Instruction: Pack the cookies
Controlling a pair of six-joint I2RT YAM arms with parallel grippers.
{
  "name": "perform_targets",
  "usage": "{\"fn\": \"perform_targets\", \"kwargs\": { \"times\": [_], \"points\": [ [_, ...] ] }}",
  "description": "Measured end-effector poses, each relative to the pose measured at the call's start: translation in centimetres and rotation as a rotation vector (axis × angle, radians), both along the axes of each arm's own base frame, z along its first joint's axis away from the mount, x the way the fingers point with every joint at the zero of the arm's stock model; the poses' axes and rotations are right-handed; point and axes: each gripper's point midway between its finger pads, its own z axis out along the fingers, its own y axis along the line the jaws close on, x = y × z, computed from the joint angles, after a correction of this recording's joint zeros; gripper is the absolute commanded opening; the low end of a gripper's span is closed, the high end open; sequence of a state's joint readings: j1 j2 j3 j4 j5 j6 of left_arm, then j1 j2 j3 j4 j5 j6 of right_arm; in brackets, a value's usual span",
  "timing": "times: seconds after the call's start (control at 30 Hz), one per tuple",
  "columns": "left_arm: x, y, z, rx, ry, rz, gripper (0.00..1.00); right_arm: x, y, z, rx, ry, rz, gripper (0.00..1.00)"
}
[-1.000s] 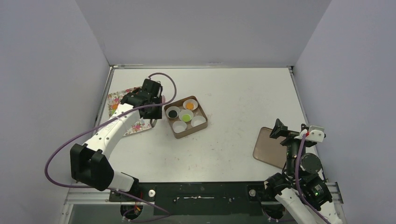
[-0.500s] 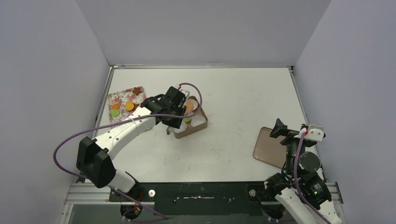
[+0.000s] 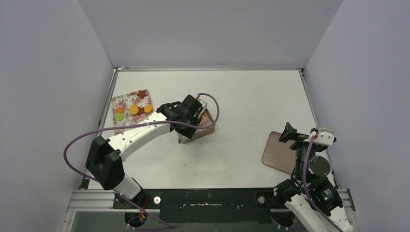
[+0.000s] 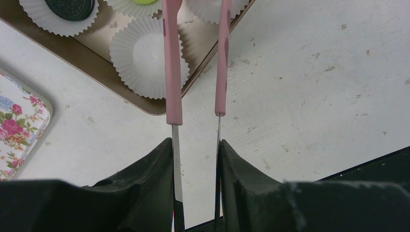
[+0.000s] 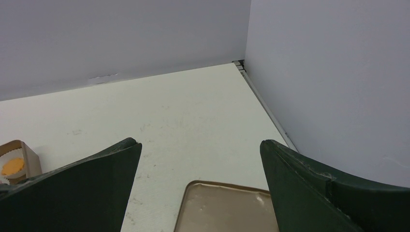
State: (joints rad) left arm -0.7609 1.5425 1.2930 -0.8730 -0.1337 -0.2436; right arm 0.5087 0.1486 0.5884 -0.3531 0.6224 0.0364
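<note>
Most of the cookies (image 3: 134, 109) lie on the floral tray (image 3: 126, 100) at the left of the counter (image 3: 241, 96): orange ones, brown ones and one green. Three more sit in white paper cups inside the box (image 4: 145, 104): a dark cookie (image 4: 71, 7), a green cookie (image 4: 140, 1) at the very top edge of my left wrist view, and an orange cookie (image 5: 12, 166) that shows from the right wrist.

A second ago my left gripper (image 4: 196, 150) hung between the floral tray and the box; now it has swung across and hangs over the box. It is clamped narrow on a pair of pink tweezers (image 4: 173, 63), whose arms run almost parallel, out over an empty cup (image 4: 140, 60) toward the box's far side. Their tips pass out of the picture, so I cannot tell whether a cookie is pinched between them. I judge this to be a delivery: the next thing is to settle over a free cup and let the tweezers spread.

My right gripper (image 5: 200, 145) stands wide and holds nothing, well apart from the box, above a flat brown lid (image 5: 227, 208) at the counter's right side. Several cookies remain on the tray, but with three of the five cups filled the packing looks more than half done.
</note>
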Motion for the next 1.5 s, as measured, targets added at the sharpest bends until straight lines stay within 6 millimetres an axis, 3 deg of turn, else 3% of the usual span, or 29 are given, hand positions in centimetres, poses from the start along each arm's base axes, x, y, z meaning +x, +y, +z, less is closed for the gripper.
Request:
{"fn": "perform_targets", "kwargs": {
  "times": [0.63,1.07,1.5],
  "points": [
    [0.6,-0.7,-1.6,0.038,0.025,-0.030,0.22,0.1,-0.1,-0.1,-0.002,0.004,-0.005,1.00],
    [0.5,-1.6,-1.4,0.039,0.019,-0.064,0.25,0.1,-0.1,-0.1,-0.003,0.004,-0.005,1.00],
    [0.5,-1.0,-1.6,0.072,0.019,-0.056,0.30,0.1,0.0,-0.1,-0.003,0.004,-0.004,1.00]
  ]
}}
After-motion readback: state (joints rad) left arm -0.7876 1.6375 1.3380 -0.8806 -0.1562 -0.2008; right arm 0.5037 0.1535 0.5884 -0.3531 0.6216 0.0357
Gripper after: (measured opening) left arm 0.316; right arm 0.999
